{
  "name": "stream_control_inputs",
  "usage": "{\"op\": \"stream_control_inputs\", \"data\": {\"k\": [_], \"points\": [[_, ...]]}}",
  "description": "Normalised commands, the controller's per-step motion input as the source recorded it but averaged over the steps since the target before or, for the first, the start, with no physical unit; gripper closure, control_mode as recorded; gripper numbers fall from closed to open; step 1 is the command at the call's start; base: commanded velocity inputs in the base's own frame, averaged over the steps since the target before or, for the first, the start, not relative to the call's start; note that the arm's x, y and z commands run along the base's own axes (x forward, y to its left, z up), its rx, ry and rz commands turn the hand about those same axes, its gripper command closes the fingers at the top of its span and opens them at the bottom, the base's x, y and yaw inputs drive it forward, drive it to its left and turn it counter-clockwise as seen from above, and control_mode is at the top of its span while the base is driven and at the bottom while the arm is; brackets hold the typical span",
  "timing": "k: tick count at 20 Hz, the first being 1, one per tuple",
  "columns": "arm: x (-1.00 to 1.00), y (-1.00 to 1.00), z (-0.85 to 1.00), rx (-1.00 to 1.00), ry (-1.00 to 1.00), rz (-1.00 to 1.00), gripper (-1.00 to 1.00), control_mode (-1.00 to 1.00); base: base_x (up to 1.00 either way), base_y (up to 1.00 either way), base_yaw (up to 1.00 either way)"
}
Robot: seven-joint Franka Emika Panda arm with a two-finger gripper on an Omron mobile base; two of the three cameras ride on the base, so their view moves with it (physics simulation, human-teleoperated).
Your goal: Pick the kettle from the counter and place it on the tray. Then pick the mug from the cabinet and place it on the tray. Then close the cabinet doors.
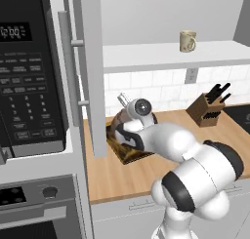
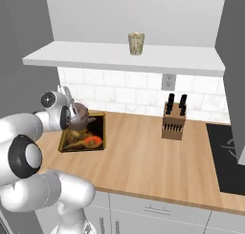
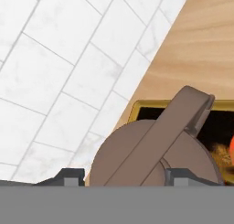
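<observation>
kettle (image 3: 155,150) on tray (image 2: 93,132) — half hidden by arm; hand (image 3: 119,176) straddles handle — grip unclear.

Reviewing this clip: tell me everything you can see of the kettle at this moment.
The kettle is a squat, round, brownish-grey pot of dull metal look, with a flat arched handle across its top and a short spout. It sits upright over the dark, gold-rimmed tray near the tiled wall. The gripper straddles its handle, fingertips either side; whether they press it is unclear.
</observation>
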Motion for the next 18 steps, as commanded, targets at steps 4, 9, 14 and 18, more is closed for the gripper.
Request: {"op": "stream_control_inputs", "data": {"k": [4, 9, 14, 18], "points": [[0.32, 0.11, -0.06, 0.0, 0.0, -0.02, 1.0, -1.0, 0.0, 0.0, 0.0], [0.32, 0.0, -0.03, 0.0, 0.0, 0.0, 1.0, -1.0, 0.0, 0.0, 0.0], [0.2, 0.0, -0.09, 0.0, 0.0, 0.0, 1.0, -1.0, 0.0, 0.0, 0.0], [0.11, 0.0, -0.13, 0.0, 0.0, 0.0, 1.0, -1.0, 0.0, 0.0, 0.0]]}}
